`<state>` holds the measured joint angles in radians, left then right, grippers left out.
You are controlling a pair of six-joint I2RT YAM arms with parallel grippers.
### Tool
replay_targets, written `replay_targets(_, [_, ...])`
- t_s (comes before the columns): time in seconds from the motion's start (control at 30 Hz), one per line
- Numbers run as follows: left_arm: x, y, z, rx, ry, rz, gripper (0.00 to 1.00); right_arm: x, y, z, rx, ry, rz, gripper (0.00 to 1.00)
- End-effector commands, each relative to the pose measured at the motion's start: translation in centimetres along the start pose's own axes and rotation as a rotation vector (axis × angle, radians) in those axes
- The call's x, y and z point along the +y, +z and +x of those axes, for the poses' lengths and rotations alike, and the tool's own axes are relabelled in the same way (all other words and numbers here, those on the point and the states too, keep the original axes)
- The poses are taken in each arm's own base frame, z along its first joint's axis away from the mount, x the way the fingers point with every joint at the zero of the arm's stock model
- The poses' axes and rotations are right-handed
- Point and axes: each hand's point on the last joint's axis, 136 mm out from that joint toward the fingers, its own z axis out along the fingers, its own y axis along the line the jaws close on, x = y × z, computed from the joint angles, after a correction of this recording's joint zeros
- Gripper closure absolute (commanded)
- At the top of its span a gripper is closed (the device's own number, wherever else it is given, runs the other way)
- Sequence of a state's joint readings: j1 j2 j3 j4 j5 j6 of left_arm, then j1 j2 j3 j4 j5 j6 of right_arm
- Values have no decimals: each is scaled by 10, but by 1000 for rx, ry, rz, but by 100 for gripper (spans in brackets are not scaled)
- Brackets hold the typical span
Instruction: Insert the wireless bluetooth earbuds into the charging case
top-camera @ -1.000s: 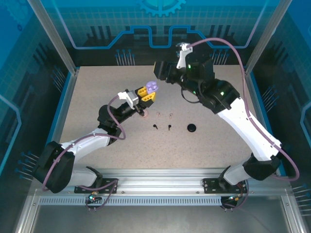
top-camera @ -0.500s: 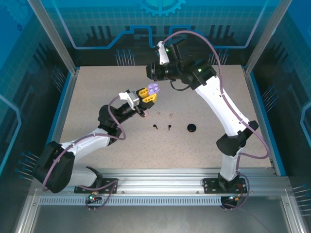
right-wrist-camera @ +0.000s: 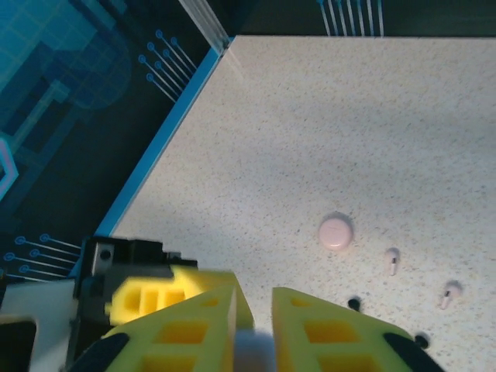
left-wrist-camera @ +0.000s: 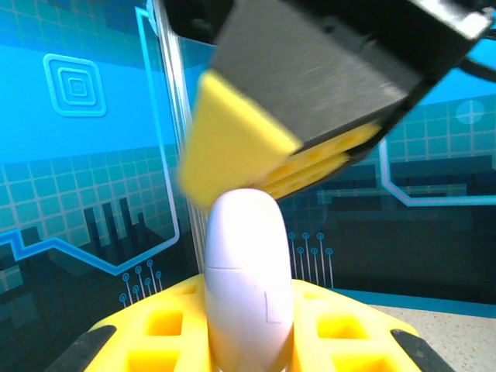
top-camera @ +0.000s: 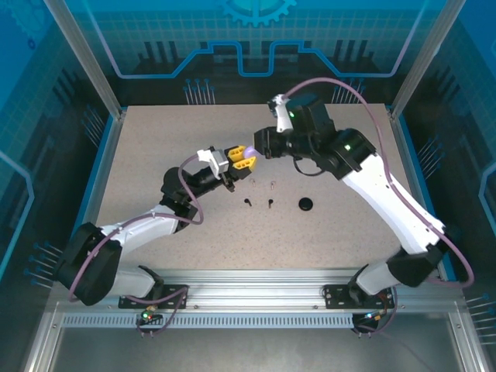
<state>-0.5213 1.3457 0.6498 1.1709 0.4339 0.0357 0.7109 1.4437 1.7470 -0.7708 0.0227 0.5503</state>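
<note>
- The lavender charging case [left-wrist-camera: 248, 294] is held off the bench [top-camera: 147, 155], standing edge-up with its seam showing across the shell. The lid looks shut, so I judge the step in hand to be closing it.
- The left end effector [top-camera: 239, 159] is clenched on the case's lower half, which leaves the upper half free.
- The right end effector [right-wrist-camera: 253, 310] comes in from above with its jaws narrowed to either side of the case's top. One yellow pad touches the shell. I cannot tell whether the pair is truly gripping it.
- To do this well, the right pads should press above the seam only and the left should stay firm below it. The lid should then swing about its hinge rather than be pushed straight, since a smooth, rounded shell can squirt out of a pinch.
- The earbuds lie well apart from the case, on the bench below. The pale pink earbuds [right-wrist-camera: 392, 260] are just beyond the black earbuds [top-camera: 248, 202].
- A pink case [right-wrist-camera: 335, 232] sits near the pink pair, and a black case [top-camera: 306, 204] sits to the right of the black pair.
</note>
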Motion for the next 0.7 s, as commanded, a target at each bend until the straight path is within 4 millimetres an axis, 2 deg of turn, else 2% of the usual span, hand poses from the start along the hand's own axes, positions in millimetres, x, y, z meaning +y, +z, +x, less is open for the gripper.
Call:
replay_targets(0.0, [13,-2,-13,-60,-6,-64,100,-17,-18,-8,-113,83,38,72])
replay_targets(0.1, [15,-9,-4,-45,-51,-90,100,-37,-33,-7,-193,119,87,64])
replay_targets(0.2, [18,-20,14,-5,-139,-144,100,-55,-36,10,-195,129,131,58])
replay_targets(0.3, [24,-35,41,64,-271,-229,100,-76,-29,39,-165,152,183,54])
replay_targets(0.5, [22,-70,92,219,-489,-356,100,-114,-9,99,-104,214,263,52])
replay_targets(0.67, [23,-102,114,296,-538,-475,100,-133,2,133,-65,229,323,51])
